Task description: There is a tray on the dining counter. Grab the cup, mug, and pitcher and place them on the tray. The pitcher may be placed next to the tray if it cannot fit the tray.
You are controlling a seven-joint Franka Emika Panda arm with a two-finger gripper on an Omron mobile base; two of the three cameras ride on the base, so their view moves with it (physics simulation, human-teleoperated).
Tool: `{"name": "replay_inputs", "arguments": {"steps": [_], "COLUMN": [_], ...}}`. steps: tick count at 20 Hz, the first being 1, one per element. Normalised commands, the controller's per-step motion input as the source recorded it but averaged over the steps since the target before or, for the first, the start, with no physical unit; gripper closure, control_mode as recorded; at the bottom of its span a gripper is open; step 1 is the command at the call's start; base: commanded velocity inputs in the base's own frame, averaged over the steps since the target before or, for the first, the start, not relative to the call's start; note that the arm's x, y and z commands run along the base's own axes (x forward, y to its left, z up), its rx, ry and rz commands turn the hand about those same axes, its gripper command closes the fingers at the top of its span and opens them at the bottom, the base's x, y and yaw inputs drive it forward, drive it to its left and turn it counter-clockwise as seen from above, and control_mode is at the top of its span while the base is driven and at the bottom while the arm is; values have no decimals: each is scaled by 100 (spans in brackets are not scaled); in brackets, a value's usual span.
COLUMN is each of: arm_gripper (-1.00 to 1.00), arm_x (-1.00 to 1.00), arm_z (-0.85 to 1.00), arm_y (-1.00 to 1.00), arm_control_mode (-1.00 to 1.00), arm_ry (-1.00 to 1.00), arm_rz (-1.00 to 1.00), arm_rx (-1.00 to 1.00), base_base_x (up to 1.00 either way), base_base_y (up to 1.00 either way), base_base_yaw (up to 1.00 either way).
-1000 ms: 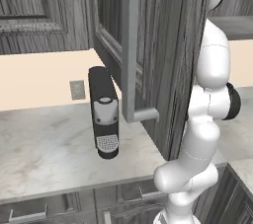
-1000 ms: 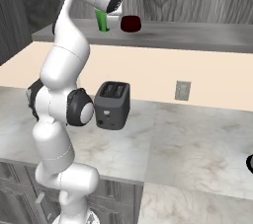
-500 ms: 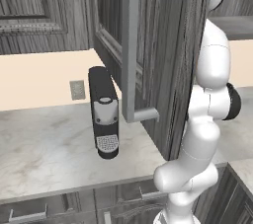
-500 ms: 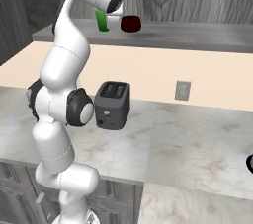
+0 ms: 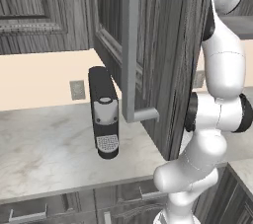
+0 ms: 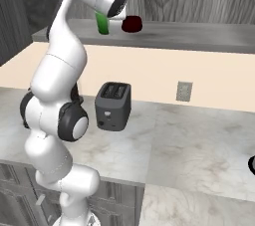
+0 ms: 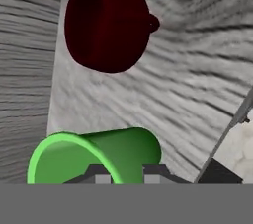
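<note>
Two vessels are stored on the open cabinet shelf (image 6: 199, 33): the cup (image 7: 99, 156), clamped tilted between the jaws of the gripper (image 7: 126, 171) for lifting, and beside it the mug (image 7: 106, 23), left upright

arm colour: glossy white shells on every link of the arm (image 6: 60, 78), smooth and unmarked
link shape: rounded, bulbous segments, thick in the middle links and narrower toward the hand
joints: dark grey to black rings and bands where the white segments meet
elbow cap: a round pale grey disc set in a black ring on the side of the big middle joint, seen in the right base view
lower part: a fat white curved segment leading down to the base
hand: white housing with a dark underside
claw (image 7: 126, 174): two small dark grey finger tips with lighter grey square pads
cables, screws, lettering: none can be made out
</note>
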Motion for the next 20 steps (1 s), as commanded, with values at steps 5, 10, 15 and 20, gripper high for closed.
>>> {"name": "replay_inputs", "arguments": {"steps": [5,10,15,20], "arm_gripper": [100,100,100,100], "arm_x": [-100,-100,-100,-89], "arm_z": [0,-2,-47,-63], "arm_y": [-13,-18,-11,0], "arm_control_mode": [-100,-100,-100,-100], "arm_ry": [-1,1,13,25], "arm_rz": [0,0,0,0], "arm_rx": [0,0,0,-3], "base_base_x": [0,0,0,0], "base_base_y": [0,0,0,0], "base_base_yaw": [0,0,0,0]}}
